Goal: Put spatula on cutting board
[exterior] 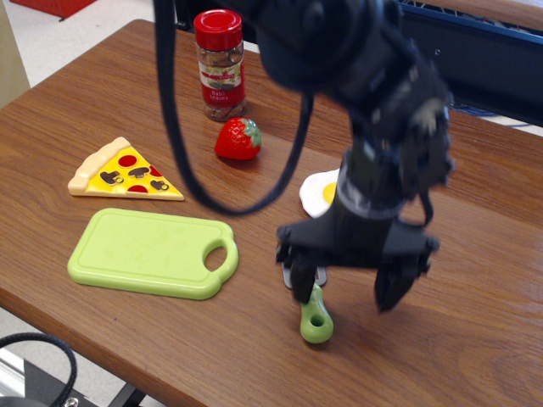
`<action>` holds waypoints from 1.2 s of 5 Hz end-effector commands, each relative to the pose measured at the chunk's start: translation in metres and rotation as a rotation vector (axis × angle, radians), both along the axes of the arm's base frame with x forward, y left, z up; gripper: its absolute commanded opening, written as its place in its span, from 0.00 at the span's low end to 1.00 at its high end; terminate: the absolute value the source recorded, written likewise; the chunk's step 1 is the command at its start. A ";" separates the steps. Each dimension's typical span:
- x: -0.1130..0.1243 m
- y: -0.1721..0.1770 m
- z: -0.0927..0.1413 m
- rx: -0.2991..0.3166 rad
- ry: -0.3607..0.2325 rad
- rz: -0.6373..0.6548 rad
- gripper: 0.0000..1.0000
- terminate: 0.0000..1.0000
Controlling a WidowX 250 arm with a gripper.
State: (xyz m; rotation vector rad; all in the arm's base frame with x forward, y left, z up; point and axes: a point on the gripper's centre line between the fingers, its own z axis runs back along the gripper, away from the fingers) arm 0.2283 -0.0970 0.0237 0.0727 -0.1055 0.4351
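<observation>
The spatula (316, 320) lies on the wooden table near the front edge. Only the end of its lime-green handle with the hole shows clearly; the grey blade is mostly hidden behind my gripper. My gripper (346, 292) is open, fingers pointing down. One finger (303, 284) stands over the top of the spatula handle, the other is to the right of the spatula. The lime-green cutting board (144, 252) lies flat to the left, bare, with its handle hole towards the spatula.
A toy pizza slice (123, 173) lies behind the board. A strawberry (238, 139) and a red-capped spice jar (221, 64) stand at the back. A fried egg (319, 192) is partly hidden behind the arm. The table's front edge (170, 373) is close.
</observation>
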 end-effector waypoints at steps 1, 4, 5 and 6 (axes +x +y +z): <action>-0.009 0.018 0.014 -0.013 -0.082 0.017 1.00 0.00; -0.010 0.031 -0.012 -0.034 -0.056 0.087 0.00 0.00; -0.010 0.037 -0.010 -0.048 -0.062 0.102 0.00 0.00; -0.008 0.045 -0.010 -0.053 -0.065 0.094 0.00 0.00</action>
